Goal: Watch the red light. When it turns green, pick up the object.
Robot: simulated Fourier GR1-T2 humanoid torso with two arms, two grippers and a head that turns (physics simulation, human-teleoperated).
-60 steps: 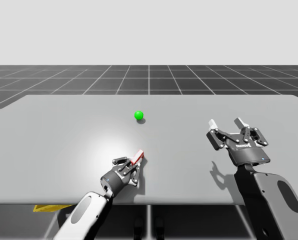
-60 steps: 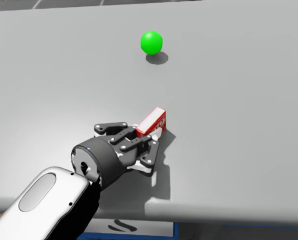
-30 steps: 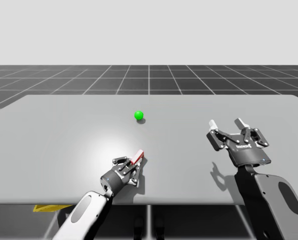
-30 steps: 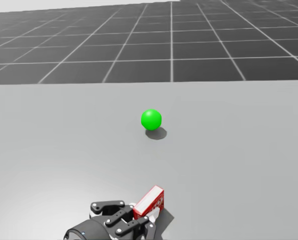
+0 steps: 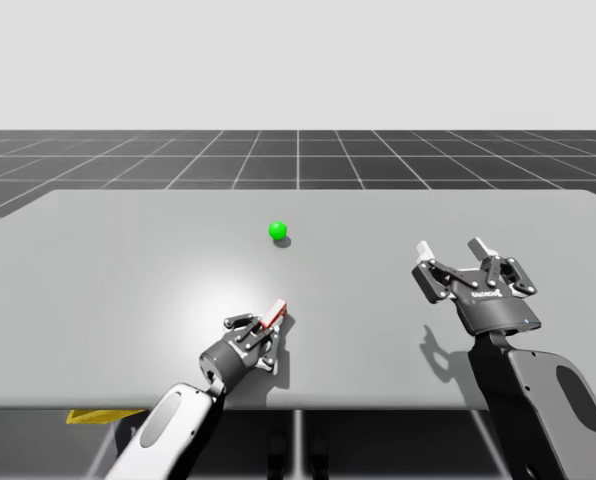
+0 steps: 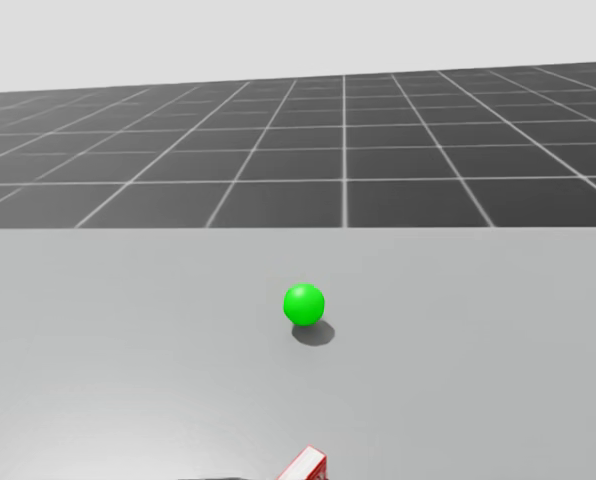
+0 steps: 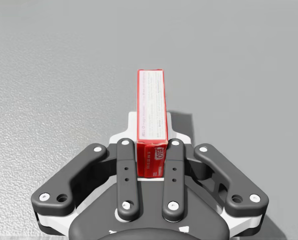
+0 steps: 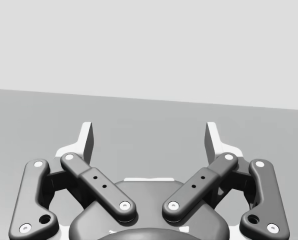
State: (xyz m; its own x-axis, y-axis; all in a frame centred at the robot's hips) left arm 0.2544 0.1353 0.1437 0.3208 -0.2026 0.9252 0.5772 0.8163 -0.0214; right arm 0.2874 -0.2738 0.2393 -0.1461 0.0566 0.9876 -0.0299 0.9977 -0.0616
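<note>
Wrist view: left end effector [image 7: 152, 126] clamps slim red box [image 7: 151, 97]; head view: light [image 6: 304, 304] green; right end effector [image 8: 150, 137] gapes empty.

Sim test scene, not a real room: plain grey bench [image 5: 88, 270] on a dark floor [image 6: 278, 150] ruled with a pale grid out to the horizon, flat light-grey backdrop [image 5: 298, 60] above, a flat-shaded green ball [image 5: 277, 230] as signal light, uniform rendered surfaces.

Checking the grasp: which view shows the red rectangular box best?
Left wrist view: the red rectangular box sits centred and close, clamped in my left gripper. The high view shows it tiny in that gripper; the head view catches just its corner at the bottom edge.
</note>
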